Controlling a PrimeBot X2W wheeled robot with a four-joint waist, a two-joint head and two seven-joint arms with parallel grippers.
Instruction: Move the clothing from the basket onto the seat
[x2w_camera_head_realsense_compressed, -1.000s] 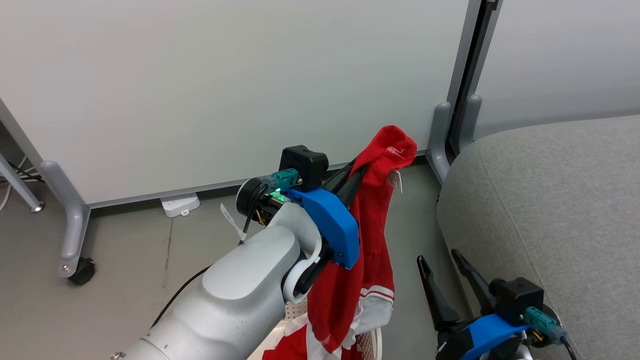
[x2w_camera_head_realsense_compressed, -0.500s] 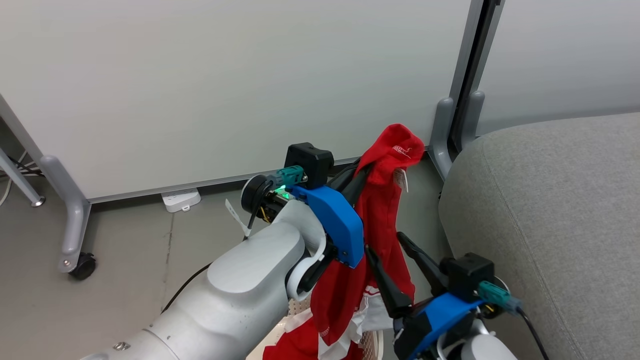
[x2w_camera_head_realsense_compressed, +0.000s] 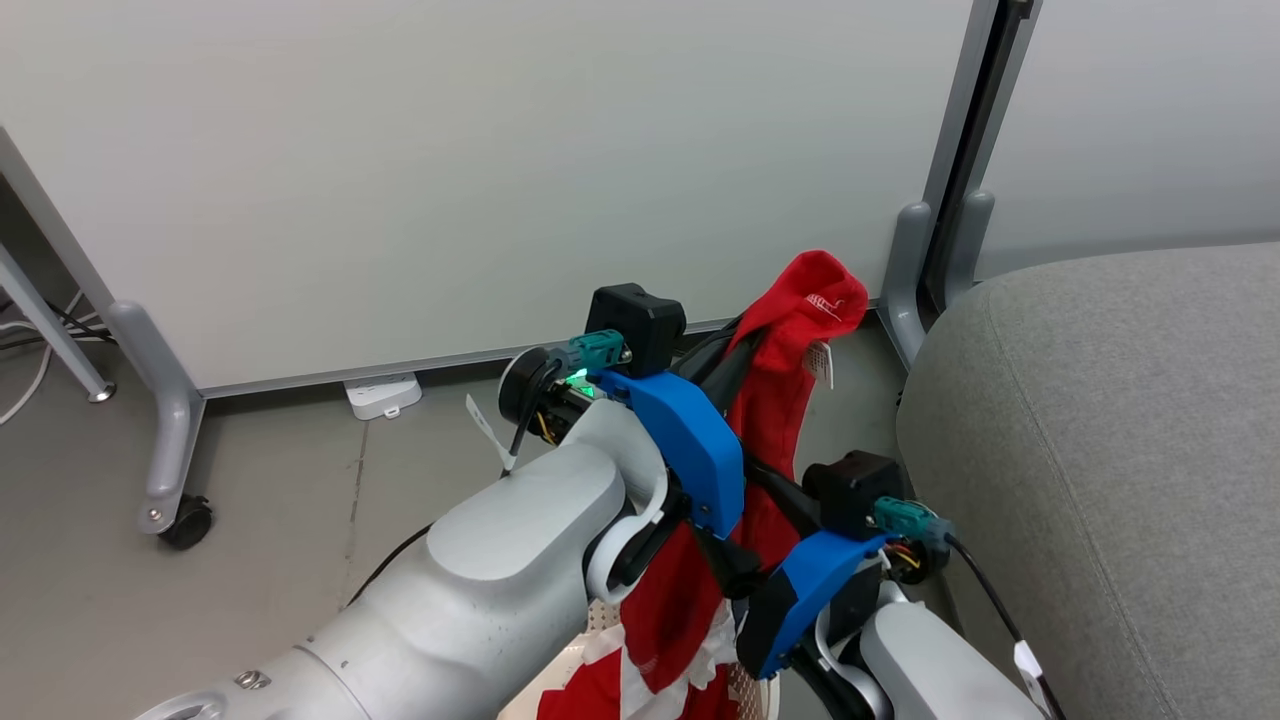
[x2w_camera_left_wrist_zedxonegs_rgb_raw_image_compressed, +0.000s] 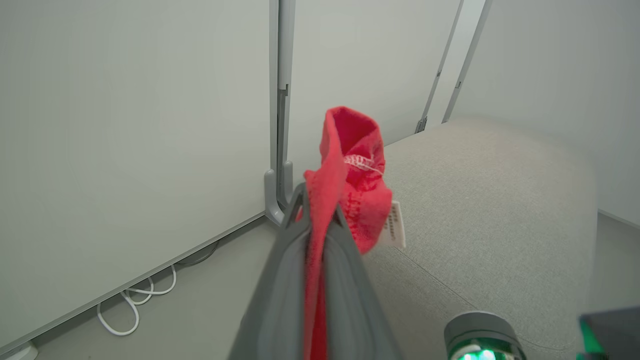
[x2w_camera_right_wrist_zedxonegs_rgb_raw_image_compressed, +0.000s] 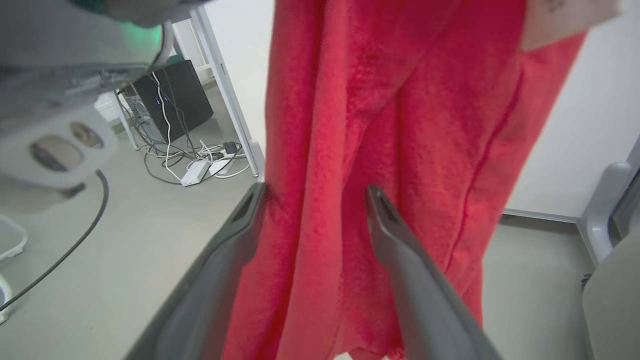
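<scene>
The left gripper (x2w_camera_left_wrist_zedxonegs_rgb_raw_image_compressed: 319, 210) is clamped on the clothing (x2w_camera_head_realsense_compressed: 795, 400): in the left wrist view its two grey fingers (x2w_camera_left_wrist_zedxonegs_rgb_raw_image_compressed: 280, 280) press together from the bottom centre with a strip of red cloth pinched between them, and a bunched red end with a white label stands above and to the right of the tips. In the head view that one garment hangs from the gripper at centre frame down to the bottom edge, where more red and white cloth lies in the basket (x2w_camera_head_realsense_compressed: 598, 628); how many pieces are there cannot be told. The right gripper (x2w_camera_right_wrist_zedxonegs_rgb_raw_image_compressed: 315, 190) has its jaws spread wide, one finger on each side of a fold of the hanging cloth at the middle of the right wrist view, not closed on it. One basket shows, at the bottom centre of the head view. One seat (x2w_camera_head_realsense_compressed: 1120, 450) takes up the right side, just right of both grippers, with no clothing on it. One power strip (x2w_camera_head_realsense_compressed: 383, 395) lies at the panel's foot, centre left
</scene>
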